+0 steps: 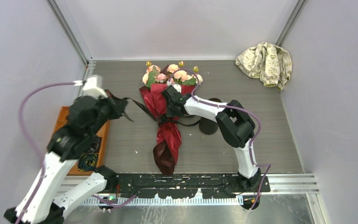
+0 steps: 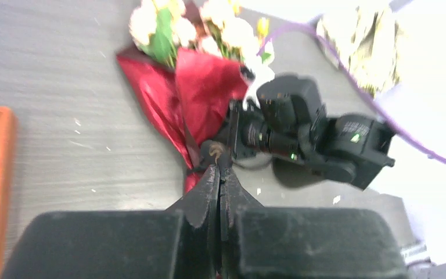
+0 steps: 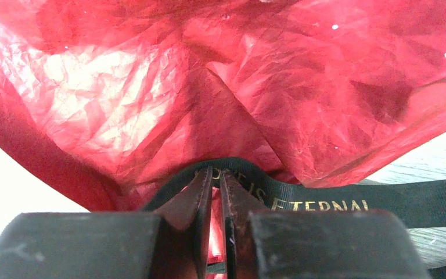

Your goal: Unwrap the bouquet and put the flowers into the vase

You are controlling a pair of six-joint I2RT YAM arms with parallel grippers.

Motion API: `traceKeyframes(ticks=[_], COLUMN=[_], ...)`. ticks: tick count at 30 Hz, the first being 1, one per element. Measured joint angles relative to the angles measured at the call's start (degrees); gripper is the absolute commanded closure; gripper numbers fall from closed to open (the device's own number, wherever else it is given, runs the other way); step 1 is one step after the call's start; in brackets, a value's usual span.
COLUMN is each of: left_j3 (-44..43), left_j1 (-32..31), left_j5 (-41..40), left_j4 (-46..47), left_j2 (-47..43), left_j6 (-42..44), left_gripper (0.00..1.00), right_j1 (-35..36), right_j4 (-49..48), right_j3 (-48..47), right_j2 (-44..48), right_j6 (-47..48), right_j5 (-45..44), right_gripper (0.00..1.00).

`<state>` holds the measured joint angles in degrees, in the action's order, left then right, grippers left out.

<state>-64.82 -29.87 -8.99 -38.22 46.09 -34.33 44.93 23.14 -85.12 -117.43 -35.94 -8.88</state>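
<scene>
Dark red wrapping paper (image 1: 168,140) sheathes the bouquet (image 1: 154,101), which from above lies mid-counter (image 1: 261,140) with its flowers (image 1: 172,72) toward the far wall. The black vase (image 1: 208,127) sits just right of its waist, partly under my right arm. My left claw (image 1: 119,106) hangs to its left, with a black ribbon (image 1: 140,106) running between. My left wrist view shows that claw clenched on the ribbon. In my right wrist view, my right claw (image 3: 216,174) pinches the paper, and the ribbon crosses its tips.

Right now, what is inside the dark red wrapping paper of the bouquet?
Pink and peach roses with green leaves stick out of the far, open end of the paper. Their stems cannot be seen: the paper covers them.
</scene>
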Motion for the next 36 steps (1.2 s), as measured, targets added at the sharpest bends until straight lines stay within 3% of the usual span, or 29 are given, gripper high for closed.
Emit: traceKeyframes(ticks=[6,9,12,14,19,27,36], left_j3=[-8.35,-8.70,-6.03,-2.73,4.28,17.64,27.10], left_j1=[0.00,0.02,0.02,0.02,0.02,0.02,0.02], left_j5=[-14.08,-21.07,-25.97,-27.41,-24.46,-10.64,1.73], left_j4=[-7.10,-9.92,-11.19,-11.61,-11.15,-0.94,13.77], left_j2=[-10.62,-14.67,-15.74,-15.72,-13.18,-5.49,0.90], left_j6=[0.87,1.36,1.53,1.86,1.75,-0.39,-4.96], left_gripper=[0.89,0.72,0.49,0.43,0.44,0.55,0.58], right_j1=[-0.04,-0.04,-0.04,-0.04,0.79,7.30,9.68], right_j4=[0.76,1.51,2.45,2.64,4.31,5.38,4.87], right_j3=[-0.83,-1.53,-2.14,-2.19,0.37,6.19,11.80], right_j2=[-0.55,-0.76,-0.85,-0.68,4.90,19.98,13.94], right_j6=[0.00,0.07,0.37,0.70,2.93,5.40,4.26], right_j5=[0.11,0.07,-0.13,-0.46,-3.19,-7.67,-7.19], right_gripper=[0.84,0.81,0.70,0.63,0.53,0.54,0.54])
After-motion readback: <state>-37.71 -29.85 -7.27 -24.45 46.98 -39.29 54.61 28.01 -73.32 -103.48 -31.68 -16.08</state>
